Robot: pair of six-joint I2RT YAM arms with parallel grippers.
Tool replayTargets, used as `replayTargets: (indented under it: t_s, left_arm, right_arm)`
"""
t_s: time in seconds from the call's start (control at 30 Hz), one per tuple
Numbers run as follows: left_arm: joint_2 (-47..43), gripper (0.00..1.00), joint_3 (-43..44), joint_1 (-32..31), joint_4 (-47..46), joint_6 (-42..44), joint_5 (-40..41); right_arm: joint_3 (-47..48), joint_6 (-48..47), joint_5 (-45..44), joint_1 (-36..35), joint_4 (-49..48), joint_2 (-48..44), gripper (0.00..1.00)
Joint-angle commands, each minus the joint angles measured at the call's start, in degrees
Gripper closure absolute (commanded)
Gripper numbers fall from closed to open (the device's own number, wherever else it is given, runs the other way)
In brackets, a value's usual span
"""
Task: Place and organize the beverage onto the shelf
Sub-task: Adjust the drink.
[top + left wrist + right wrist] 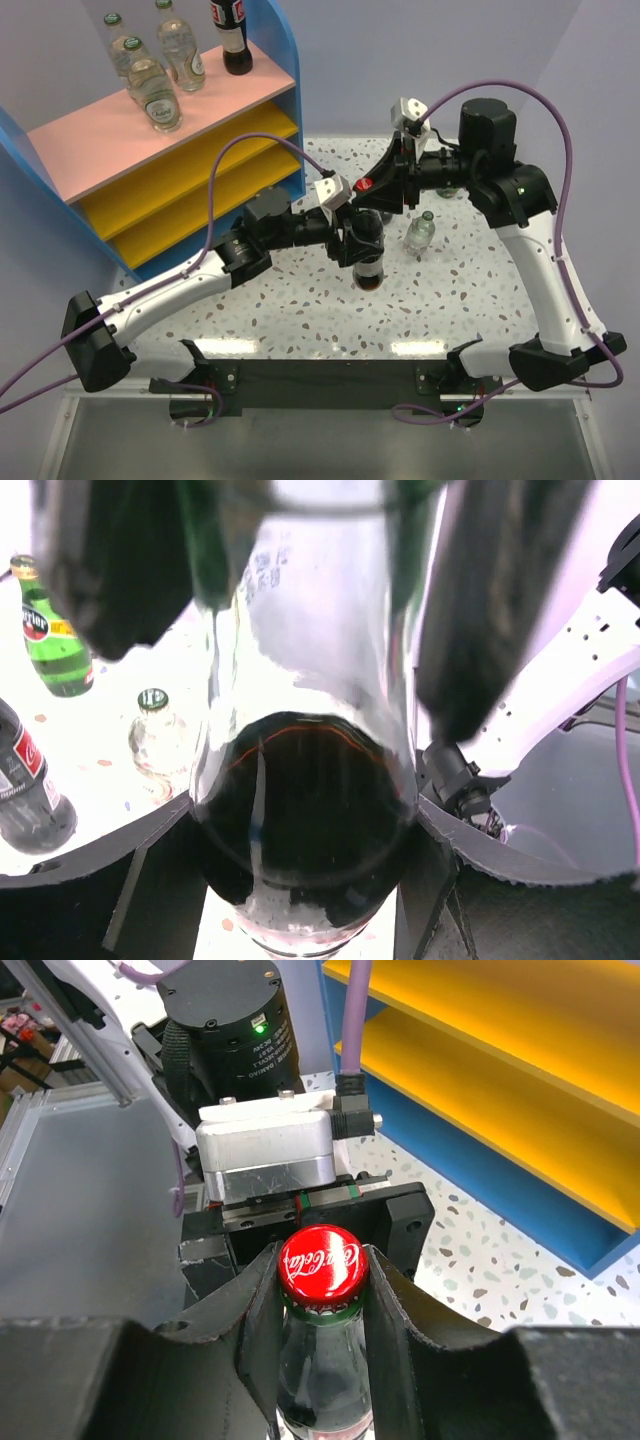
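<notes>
One clear bottle (420, 232) stands beside cola bottle (368, 266).

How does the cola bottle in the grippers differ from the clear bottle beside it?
The cola bottle is dark with a red cap; the clear bottle is see-through with a green cap. The left gripper and right gripper clamp the cola bottle; the clear bottle stands free. Both are capped and off the shelf.

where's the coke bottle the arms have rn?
Top view, centre: the cola bottle is held by the left gripper at its body and the right gripper at its cap, with a clear bottle standing just to its right.
</notes>
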State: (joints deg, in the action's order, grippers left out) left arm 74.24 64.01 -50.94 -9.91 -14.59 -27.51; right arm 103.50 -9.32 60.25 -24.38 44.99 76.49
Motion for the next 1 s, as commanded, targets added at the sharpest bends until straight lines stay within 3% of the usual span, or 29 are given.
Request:
replayTargets:
  t_s: [0.0, 0.33, 0.47, 0.97]
  left_arm:
    - [-4.9, 0.54, 1.4, 0.4, -17.7, -4.4, 0.3]
    - [-5.1, 0.34, -1.7, 0.0, -19.1, -2.8, -0.7]
    - [-5.0, 0.18, -2.7, -0.1, -18.8, -1.8, -0.5]
    - [-3.3, 0.11, -6.9, -0.9, -14.8, 2.5, 1.2]
  right_arm:
    - [3.2, 3.3, -0.6, 0.5, -3.8, -2.7, 1.00]
    - [4.8, 10.4, -1.7, 2.2, -9.3, -3.1, 1.00]
    - [5.4, 12.2, -1.9, 2.8, -10.6, -2.9, 1.00]
    - [7.6, 18.9, -1.4, 5.7, -15.8, -2.3, 1.00]
